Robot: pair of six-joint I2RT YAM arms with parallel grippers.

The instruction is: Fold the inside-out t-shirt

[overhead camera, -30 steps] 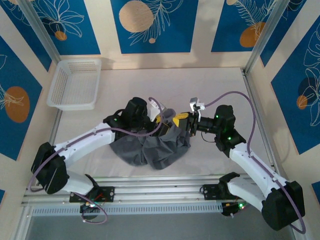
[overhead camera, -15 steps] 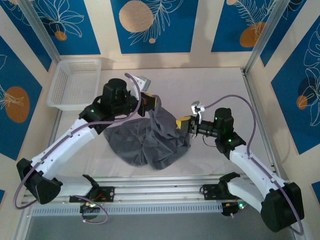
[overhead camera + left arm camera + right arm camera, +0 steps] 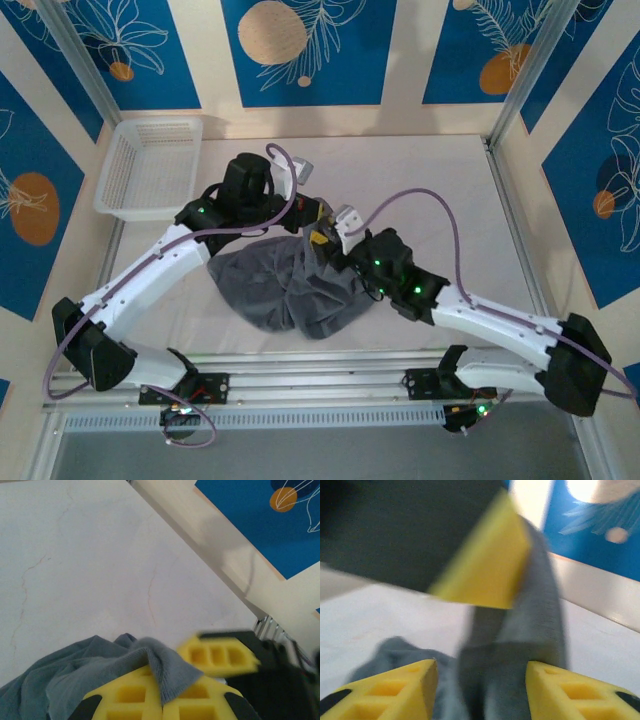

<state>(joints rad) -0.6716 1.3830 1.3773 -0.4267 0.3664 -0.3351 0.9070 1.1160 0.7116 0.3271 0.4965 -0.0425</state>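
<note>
Looking down at the pale table [image 3: 440, 180], I take the white plastic mesh basket [image 3: 147, 211] in its far left corner as my marker. The slate-grey cotton t-shirt [image 3: 285, 290] lies in a crumpled heap to the right of that basket and nearer the arm bases, apart from it. One fold is drawn up from the heap's far edge, on the side away from the basket.

The left gripper [image 3: 313, 213] sits well to the right of the basket's near corner. Seen from its own wrist, the left gripper [image 3: 161, 702] has its yellow fingers pressed together, with a ridge of the grey cloth [image 3: 75, 670] pinched between them.

The right gripper [image 3: 325, 240] is right beside it, a little farther from the basket. From its wrist camera, the right gripper [image 3: 480, 690] has its fingers standing well apart. A hanging strip of the shirt [image 3: 520, 650] runs through the gap and is not clamped. One blurred yellow finger [image 3: 482, 565] of the left gripper shows above that strip.
</note>
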